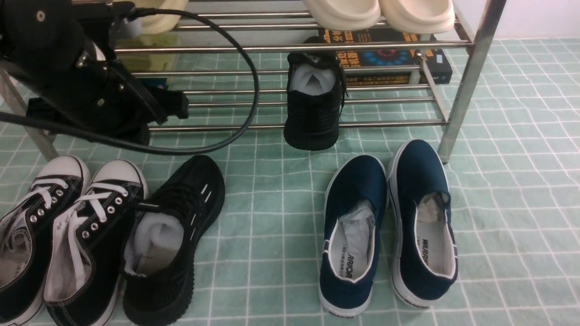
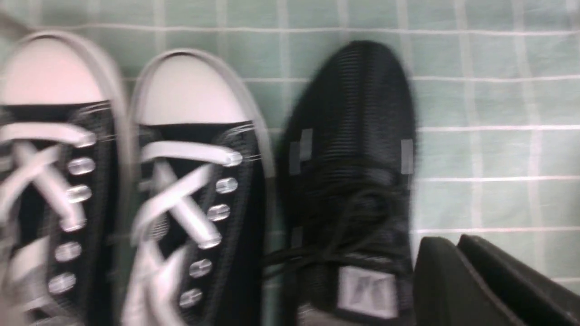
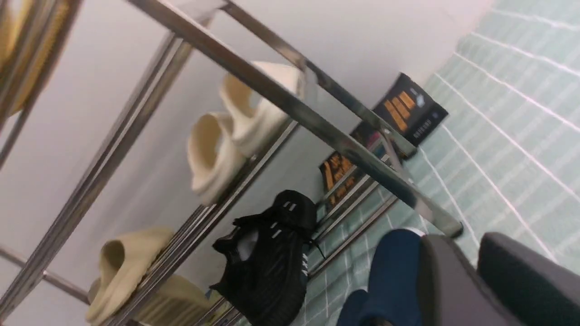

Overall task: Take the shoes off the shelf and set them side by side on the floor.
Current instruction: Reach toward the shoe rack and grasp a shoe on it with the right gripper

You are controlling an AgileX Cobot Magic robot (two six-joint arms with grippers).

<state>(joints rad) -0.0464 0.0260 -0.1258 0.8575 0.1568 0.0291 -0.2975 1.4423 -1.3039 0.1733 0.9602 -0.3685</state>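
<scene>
The pale green gridded floor fills the scene, and the silver rod shelf stands across its far side. The left arm, black and trailing a looped cable, hangs over the shelf's left end.

Footwear lies on the floor with toes toward the shelf. The canvas sneakers are at far left and the navy slip-ons to the right. Between them, close against the canvas pair, is the first black knit shoe, stuffed with white paper. The second black knit shoe sits on the shelf's lower tier, heel jutting past the front rod.

Cream slides rest on the upper tier, and a dark printed box lies at the shelf's back right.

The left tool hovers beside the first black knit shoe, fingers all but together, nothing between them. The right tool — unseen from the front — has its fingers slightly apart and empty, near a slip-on.
</scene>
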